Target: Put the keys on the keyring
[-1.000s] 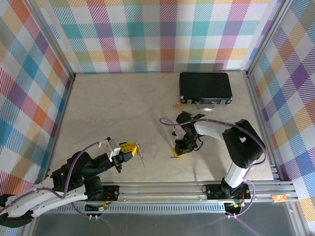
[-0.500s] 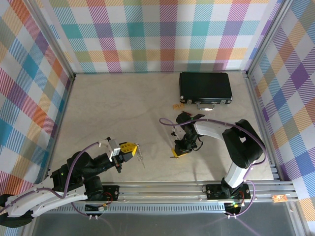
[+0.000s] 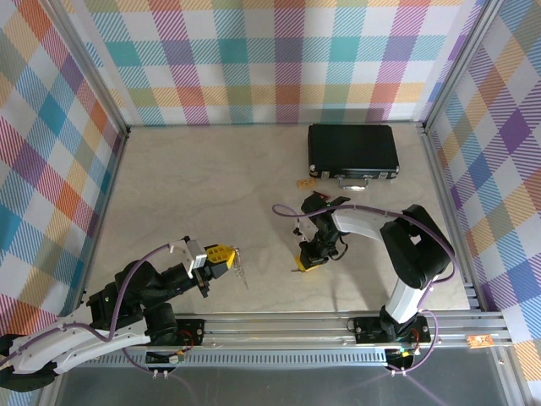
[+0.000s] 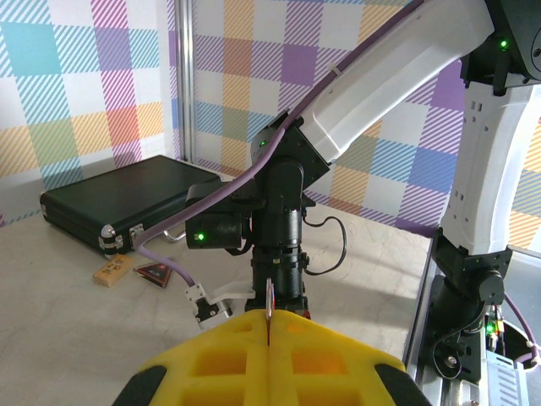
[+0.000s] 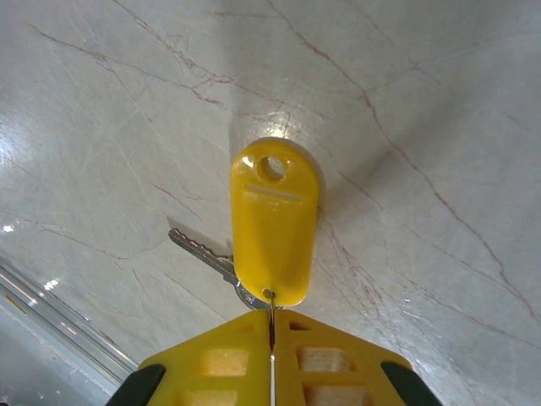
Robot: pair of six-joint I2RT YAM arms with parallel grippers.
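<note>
as it seems, the right gripper (image 5: 272, 328) pinches the key (image 5: 272, 227).

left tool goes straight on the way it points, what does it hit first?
Likely the right tool, dead ahead in the left wrist view, shut on the key. The left tool holds the keyring out front, so that would touch first. Depth is unclear.

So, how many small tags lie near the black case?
2. A tan tag lies in front of the case, and a dark red triangular tag lies right beside it. The right arm may hide others.
</note>
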